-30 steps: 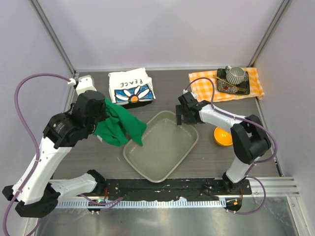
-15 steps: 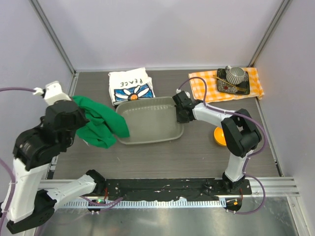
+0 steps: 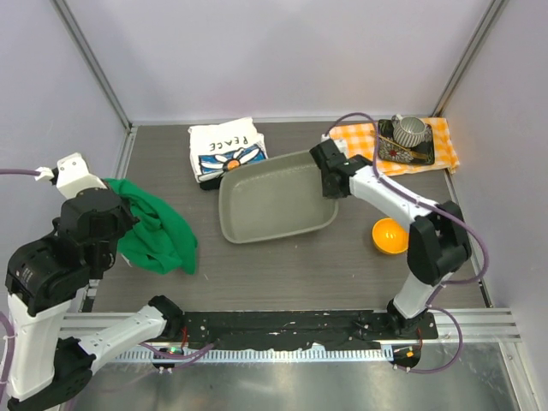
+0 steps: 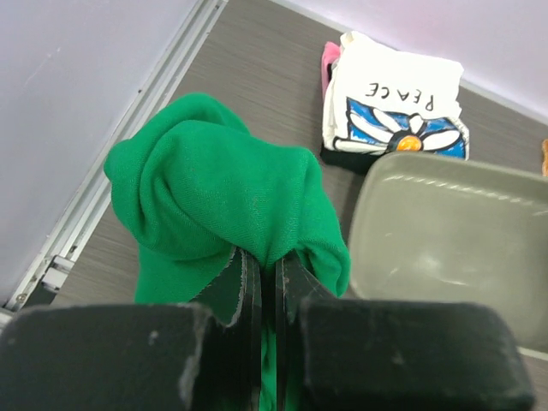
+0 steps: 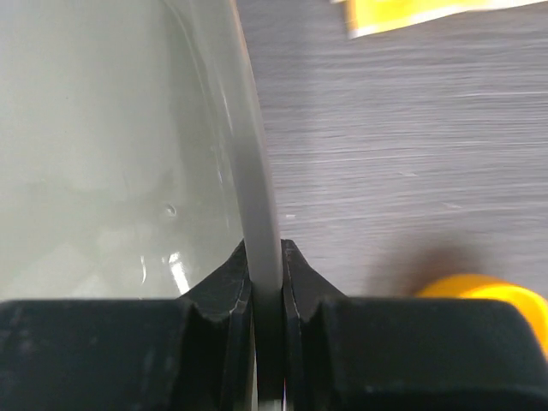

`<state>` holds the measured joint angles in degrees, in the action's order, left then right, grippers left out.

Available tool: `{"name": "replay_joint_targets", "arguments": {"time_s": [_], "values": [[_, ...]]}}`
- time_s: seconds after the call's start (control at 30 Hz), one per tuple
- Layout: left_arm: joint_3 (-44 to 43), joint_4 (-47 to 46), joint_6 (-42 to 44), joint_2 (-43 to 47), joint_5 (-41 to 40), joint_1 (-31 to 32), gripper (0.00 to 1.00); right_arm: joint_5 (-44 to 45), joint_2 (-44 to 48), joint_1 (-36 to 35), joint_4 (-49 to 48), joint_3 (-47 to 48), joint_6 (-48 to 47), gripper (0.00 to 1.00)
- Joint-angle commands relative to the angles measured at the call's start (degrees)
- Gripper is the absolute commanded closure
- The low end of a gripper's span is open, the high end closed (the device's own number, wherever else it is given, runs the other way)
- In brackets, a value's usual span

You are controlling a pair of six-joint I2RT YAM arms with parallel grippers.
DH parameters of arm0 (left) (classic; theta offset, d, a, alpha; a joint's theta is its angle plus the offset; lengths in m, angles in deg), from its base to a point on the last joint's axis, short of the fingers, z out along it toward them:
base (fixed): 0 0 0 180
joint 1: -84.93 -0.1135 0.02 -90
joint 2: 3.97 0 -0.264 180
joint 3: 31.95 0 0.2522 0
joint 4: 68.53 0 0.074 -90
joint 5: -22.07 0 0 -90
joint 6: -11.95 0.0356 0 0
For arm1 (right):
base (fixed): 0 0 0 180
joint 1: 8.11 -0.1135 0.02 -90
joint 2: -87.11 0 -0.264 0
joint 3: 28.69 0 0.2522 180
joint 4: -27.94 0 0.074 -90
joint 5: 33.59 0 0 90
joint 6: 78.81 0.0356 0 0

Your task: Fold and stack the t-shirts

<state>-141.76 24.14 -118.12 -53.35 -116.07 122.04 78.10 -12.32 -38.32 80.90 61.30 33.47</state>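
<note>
The bright green t-shirt (image 3: 158, 240) hangs in the air over the left of the table, one fold pinched in my left gripper (image 4: 272, 264), which is shut on it. From the left wrist the green t-shirt (image 4: 214, 184) bulges just ahead of the fingers. The white PEACE t-shirt (image 3: 227, 150) with the daisy print lies folded at the back. It also appears in the left wrist view (image 4: 398, 103), beyond the tray (image 4: 454, 223). My right gripper (image 3: 330, 181) is shut on the right rim (image 5: 253, 180) of the grey tray (image 3: 274, 201).
An orange-and-white checked cloth (image 3: 353, 144) at the back right carries a dark plate with a metal cup (image 3: 409, 133). An orange bowl (image 3: 390, 236) sits right of the tray, its edge in the right wrist view (image 5: 492, 298). Frame posts and walls bound the table.
My right gripper closed on the tray's rim and dragged the tray toward the back, beside the white t-shirt. My left arm pulled the green t-shirt off the tray to the left.
</note>
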Motion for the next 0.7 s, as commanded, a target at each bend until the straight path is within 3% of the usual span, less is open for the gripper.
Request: {"name": "replay_joint_targets", "arguments": {"time_s": [0.0,0.2,0.37,0.67], "values": [[2.88,-3.67,0.35,-0.10,-1.87,-0.10,1.00,13.90,9.52,2.80,8.24,8.30,-1.28,0.99],[7.54,-6.75,0.96,-0.36,0.06,-0.10,1.00,16.71,14.18,4.02,14.14,19.29,-2.77,0.99],[10.35,-8.77,1.05,-0.71,1.38,-0.10,1.00,17.34,11.90,9.89,15.47,25.81,-3.74,0.99],[15.98,-11.41,-0.27,-0.45,4.80,-0.10,1.00,10.93,2.33,18.44,6.35,28.27,-1.45,0.99]]}}
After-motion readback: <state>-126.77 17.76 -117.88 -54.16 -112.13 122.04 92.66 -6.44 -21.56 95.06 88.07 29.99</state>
